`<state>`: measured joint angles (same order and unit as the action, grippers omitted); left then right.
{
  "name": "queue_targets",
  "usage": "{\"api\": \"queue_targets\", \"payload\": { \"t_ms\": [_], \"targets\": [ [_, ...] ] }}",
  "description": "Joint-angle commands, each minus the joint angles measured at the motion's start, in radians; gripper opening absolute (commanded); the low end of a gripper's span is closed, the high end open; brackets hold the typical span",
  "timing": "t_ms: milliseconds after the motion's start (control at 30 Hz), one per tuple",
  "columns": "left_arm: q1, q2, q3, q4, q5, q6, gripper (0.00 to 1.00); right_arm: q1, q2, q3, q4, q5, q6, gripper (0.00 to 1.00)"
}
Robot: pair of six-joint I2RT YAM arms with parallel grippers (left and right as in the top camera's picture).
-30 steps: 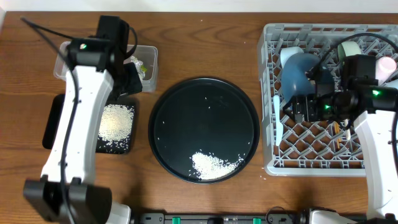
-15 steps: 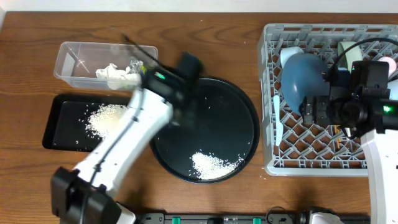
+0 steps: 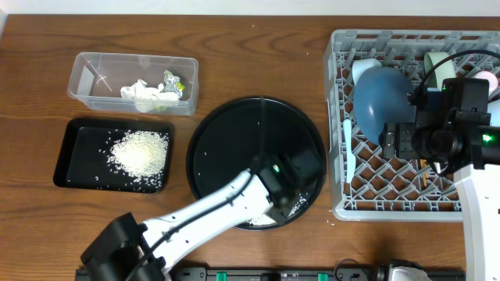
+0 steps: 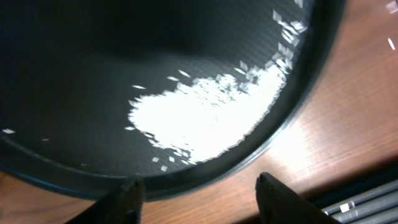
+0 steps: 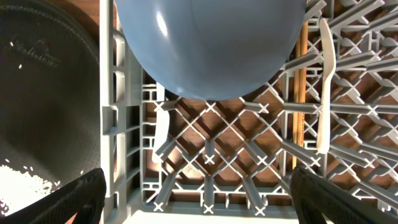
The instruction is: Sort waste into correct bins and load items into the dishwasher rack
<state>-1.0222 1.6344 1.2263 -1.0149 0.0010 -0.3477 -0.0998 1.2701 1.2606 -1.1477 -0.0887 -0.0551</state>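
On the wooden counter the round black tray sits between the two bins on the left and the dishwasher rack on the right. The clear tub holds the crumpled napkin and the small wrapper. Just in front of it, the shallow black tray carries a heap of rice. The left arm lies slantwise over the near edge of the round tray and covers most of the rice pile left there. The left pincer is partly open and holds nothing, with the tray's rim showing between its fingertips. The right pincer is wide open and also empty, hanging over the rack's lattice floor beside the dark-blue bowl. A second ago the left arm stood over the tub and the shallow tray and hid part of both. Half a second ago it was sweeping across, and now it is at the round tray's near right side, while the right arm has scarcely shifted. Only the left wrist view shows the loose pile whole, lying against the inside of the tray's rim with stray grains around it. The right wrist view best shows the wooden chopsticks and a white utensil lying on the rack floor by the bowl, with another white piece beneath the bowl's edge. The overhead view adds the pink cup at the rack's far right.
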Motion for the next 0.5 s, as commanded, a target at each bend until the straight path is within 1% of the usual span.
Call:
{"api": "queue_targets", "payload": {
  "t_ms": [0, 167, 300, 400, 467],
  "targets": [
    [-0.051, 0.008, -0.029, 0.012, 0.01, -0.028, 0.64, 0.0, 0.0, 0.014, -0.001, 0.011, 0.017, 0.91],
    [-0.085, 0.011, -0.061, 0.05, 0.019, -0.036, 0.68, 0.0, 0.0, 0.014, 0.003, 0.011, 0.017, 0.91],
    [-0.083, 0.011, -0.065, 0.061, 0.028, -0.088, 0.74, 0.0, 0.0, 0.014, 0.002, 0.011, 0.017, 0.91],
    [-0.083, 0.012, -0.076, 0.078, 0.096, -0.088, 0.75, 0.0, 0.0, 0.014, 0.002, 0.011, 0.017, 0.91],
    [-0.083, 0.012, -0.096, 0.087, 0.104, -0.088, 0.75, 0.0, 0.0, 0.015, 0.002, 0.011, 0.017, 0.91]
  ]
}}
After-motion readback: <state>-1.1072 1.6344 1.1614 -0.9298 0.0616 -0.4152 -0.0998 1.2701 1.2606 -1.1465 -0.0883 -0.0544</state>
